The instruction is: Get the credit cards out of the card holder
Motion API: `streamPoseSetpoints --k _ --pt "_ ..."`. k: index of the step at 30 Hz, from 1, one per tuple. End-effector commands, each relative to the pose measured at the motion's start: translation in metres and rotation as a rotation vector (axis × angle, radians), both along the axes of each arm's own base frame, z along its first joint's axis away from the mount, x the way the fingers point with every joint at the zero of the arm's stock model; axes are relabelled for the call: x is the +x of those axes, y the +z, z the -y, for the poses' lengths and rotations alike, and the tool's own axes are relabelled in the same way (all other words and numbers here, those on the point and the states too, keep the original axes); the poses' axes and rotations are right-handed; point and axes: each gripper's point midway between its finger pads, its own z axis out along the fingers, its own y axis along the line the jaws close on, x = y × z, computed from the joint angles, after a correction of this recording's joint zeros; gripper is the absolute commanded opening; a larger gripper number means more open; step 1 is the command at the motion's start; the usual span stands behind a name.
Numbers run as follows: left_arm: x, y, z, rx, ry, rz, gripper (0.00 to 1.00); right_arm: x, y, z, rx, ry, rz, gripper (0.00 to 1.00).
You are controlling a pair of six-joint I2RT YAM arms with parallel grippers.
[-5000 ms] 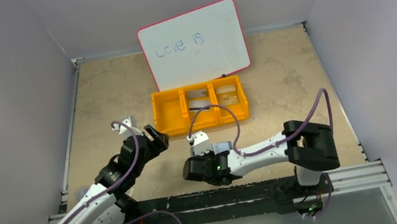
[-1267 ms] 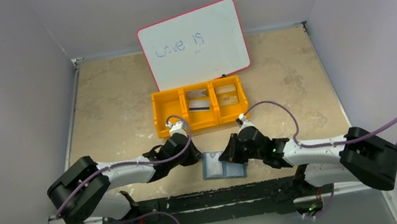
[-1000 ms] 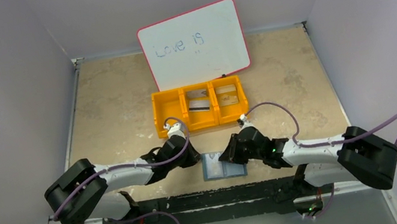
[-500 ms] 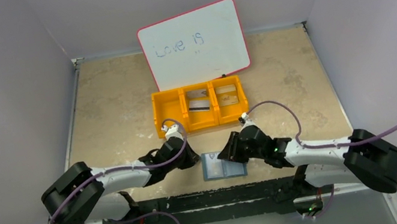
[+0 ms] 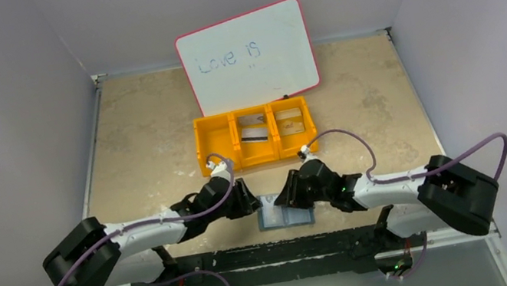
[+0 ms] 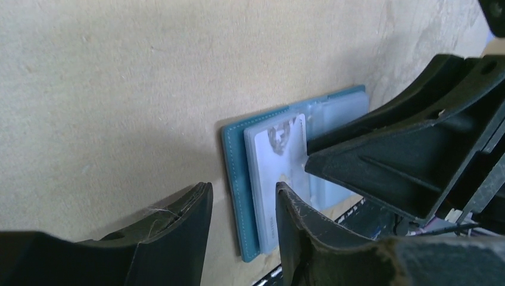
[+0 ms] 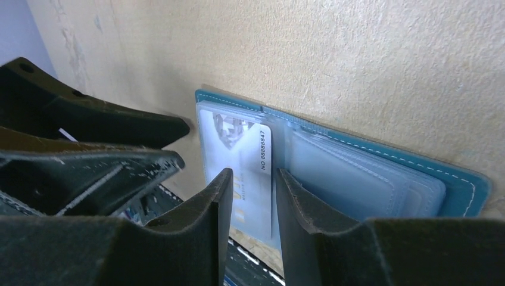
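1. Top external view: the card holder [image 5: 288,217] lies opened flat on the table [image 5: 139,131] close to its near edge. It is in front of the orange bin [image 5: 261,159] and apart from it.
2. The left gripper [image 5: 250,199] reaches in low from the left and the right gripper [image 5: 279,194] from the right. Their tips nearly meet at the far left part of the card holder.
3. In the left wrist view, the left gripper [image 6: 241,190] has its jaws parted by a moderate gap with nothing between them. The teal rim of the card holder [image 6: 233,179] shows through that gap.
4. A silver card [image 6: 277,158] sits in the clear pocket on that half. The right gripper's dark fingers [image 6: 405,161] reach over the holder just beside it.
5. In the right wrist view, the right gripper [image 7: 252,176] has its jaws narrowly apart above the silver card [image 7: 244,149], and nothing is clamped between them. I cannot tell whether the tips touch the card.
6. The other half of the card holder [image 7: 357,173] shows layered clear pockets, and their contents are unclear.
7. Loose cards [image 5: 253,127] lie in the bin's middle compartment, and a tan card [image 5: 291,123] lies in its right one.
8. The whiteboard [image 5: 247,54], marked "Love is", sits just behind the bin.
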Motion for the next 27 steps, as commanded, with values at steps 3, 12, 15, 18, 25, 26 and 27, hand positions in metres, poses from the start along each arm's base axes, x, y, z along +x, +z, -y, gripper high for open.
streamPoseSetpoints --k 3,12,15,18,25,26,27 --pt "-0.019 -0.016 0.010 0.038 -0.142 -0.055 0.39 0.003 -0.013 0.007 -0.079 -0.023 -0.025 0.35" --pt "-0.013 -0.032 0.004 0.126 -0.093 -0.040 0.12 0.002 -0.008 0.010 -0.051 -0.047 -0.021 0.34" --pt "-0.013 -0.035 0.006 0.139 -0.105 -0.041 0.10 0.002 -0.005 0.007 -0.039 -0.040 -0.020 0.34" --pt "-0.014 -0.038 0.011 0.156 -0.123 -0.039 0.08 0.002 -0.002 0.006 -0.027 -0.038 -0.017 0.34" --pt "-0.013 -0.039 0.007 0.168 -0.090 -0.026 0.02 0.002 0.006 0.012 0.036 -0.106 -0.012 0.30" --pt "-0.013 -0.039 0.006 0.174 -0.089 -0.025 0.01 0.003 0.013 0.011 0.075 -0.116 -0.001 0.30" --pt "-0.013 -0.039 0.007 0.176 -0.090 -0.024 0.01 0.004 0.019 0.009 0.117 -0.124 0.013 0.29"
